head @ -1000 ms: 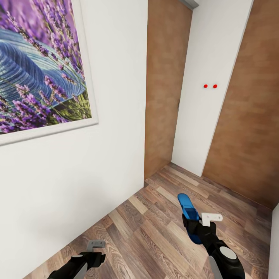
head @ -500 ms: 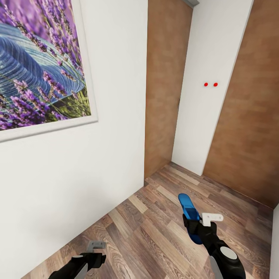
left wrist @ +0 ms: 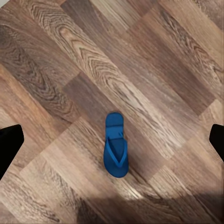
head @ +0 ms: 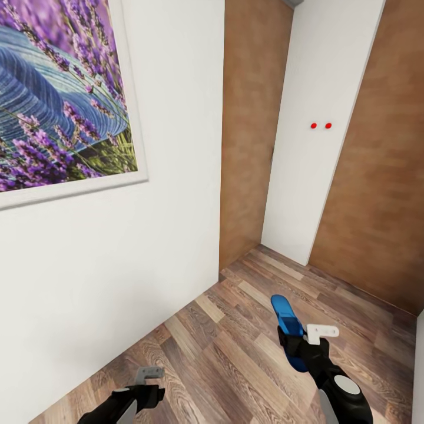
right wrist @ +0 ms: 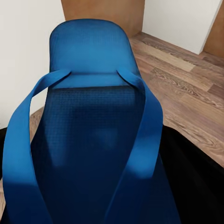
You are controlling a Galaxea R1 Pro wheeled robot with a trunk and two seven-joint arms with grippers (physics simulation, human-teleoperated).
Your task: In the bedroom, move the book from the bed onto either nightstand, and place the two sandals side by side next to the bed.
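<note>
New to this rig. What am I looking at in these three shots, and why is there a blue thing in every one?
It's a simulated wheeled robot with two arms; each ends in a two-fingered hand. The big picture comes from a camera on its head, looking down a hallway with a wood-plank floor, white walls and a lavender picture. The other two come from cameras near each hand. The blue things are flip-flops. The right hand is shut on one sandal, so its wrist camera sees that sandal close up. The left hand is open and holds nothing; its camera looks straight down at another sandal lying on the floor.
</note>
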